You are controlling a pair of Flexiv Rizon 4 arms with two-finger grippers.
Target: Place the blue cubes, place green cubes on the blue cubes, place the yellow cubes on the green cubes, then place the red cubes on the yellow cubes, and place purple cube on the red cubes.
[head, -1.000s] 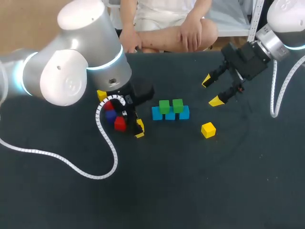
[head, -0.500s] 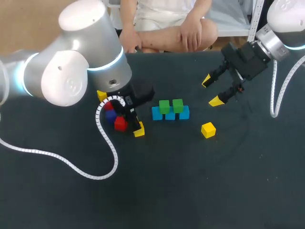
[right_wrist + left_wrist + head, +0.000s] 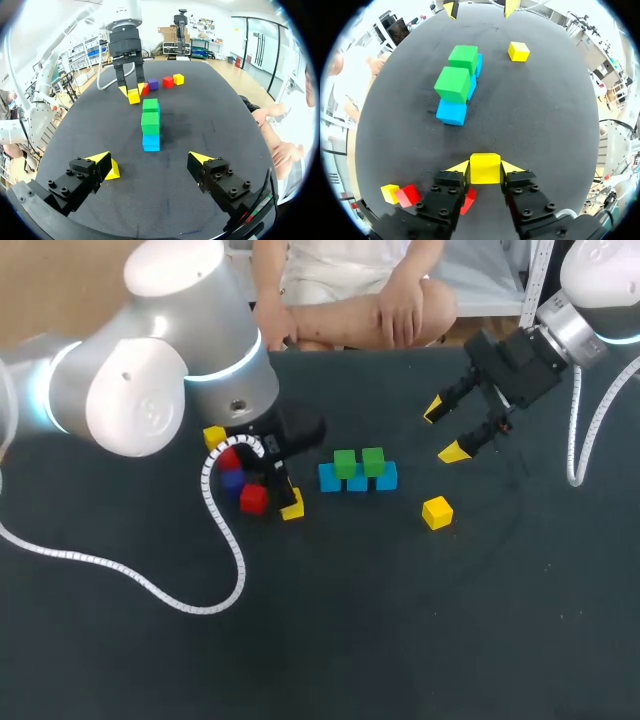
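My left gripper (image 3: 485, 172) is shut on a yellow cube (image 3: 485, 167), low over the table just left of the stack; the head view shows the gripper (image 3: 287, 496) and its cube (image 3: 294, 509). A row of blue cubes (image 3: 358, 481) carries two green cubes (image 3: 345, 463). They lie ahead of the left fingers as blue (image 3: 452, 111) and green (image 3: 453, 84). A second yellow cube (image 3: 436, 512) sits alone to the right. My right gripper (image 3: 444, 430) hangs open and empty at the back right; its own view has its fingers (image 3: 152, 165) wide apart, facing the stack (image 3: 150, 122).
Beside the left gripper lie two red cubes (image 3: 252, 499), a purple cube (image 3: 232, 481) and another yellow cube (image 3: 213, 437). A white cable (image 3: 225, 540) loops from the left arm across the table. A person sits beyond the far edge.
The left fingers have closed from wide apart onto the yellow cube, which has shifted slightly. The right arm has stayed still.
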